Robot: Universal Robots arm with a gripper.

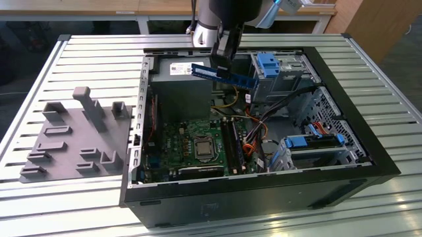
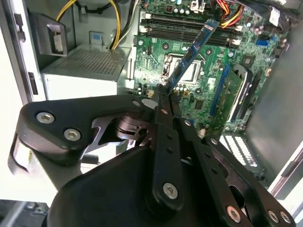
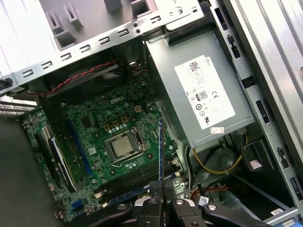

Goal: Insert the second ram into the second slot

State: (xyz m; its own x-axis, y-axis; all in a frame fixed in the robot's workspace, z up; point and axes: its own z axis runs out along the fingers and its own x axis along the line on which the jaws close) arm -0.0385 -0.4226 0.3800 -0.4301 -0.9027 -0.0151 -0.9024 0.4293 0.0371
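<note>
Holding the second ram (image 1: 240, 80) aloft at upper centre of the exterior view, with gripper (image 1: 220, 66) fingers clamped shut on it. Hovering over the open computer case (image 1: 264, 197), well above the motherboard (image 1: 191, 143) and its memory slots (image 1: 232, 143) lower in the frame. Carrying the stick's long axis left-to-right across the frame, seemingly lying crosswise to the up-and-down slots; not yet seated.

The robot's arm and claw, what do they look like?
The arm is a smooth, rounded, silver-grey tube. Its gripper is black, built from flat jointed bars pinned with shiny round silver bolts, and it narrows to two thin fingers.
</note>
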